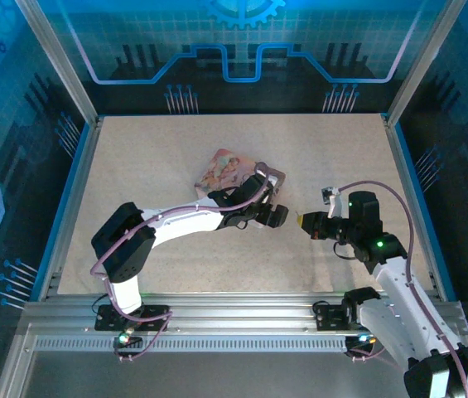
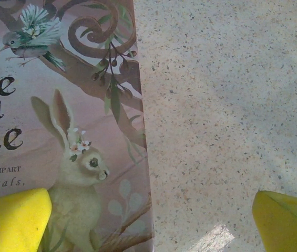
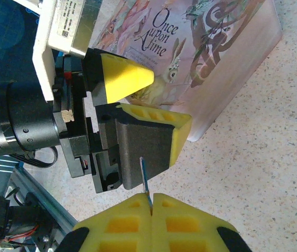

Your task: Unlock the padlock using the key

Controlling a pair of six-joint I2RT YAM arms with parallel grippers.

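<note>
Speckled beige tabletop (image 1: 176,249) is lying inside a frame of aluminium rails (image 1: 234,319), and blue-lit panels (image 1: 242,50) with circuit-like line drawings are standing around it on three sides. On this surface the pink tin box (image 1: 232,170), printed with a rabbit and a bird, is resting near the middle. The left gripper (image 2: 148,220) is hovering over the right edge of the tin, its yellow fingertips (image 2: 11,220) standing wide apart with nothing between them. The right gripper (image 3: 151,198) is pressing its yellow pads (image 3: 122,223) together and pinching the key (image 3: 144,178), a thin blade that is sticking out towards the left gripper, just beside it above the bare table.
</note>
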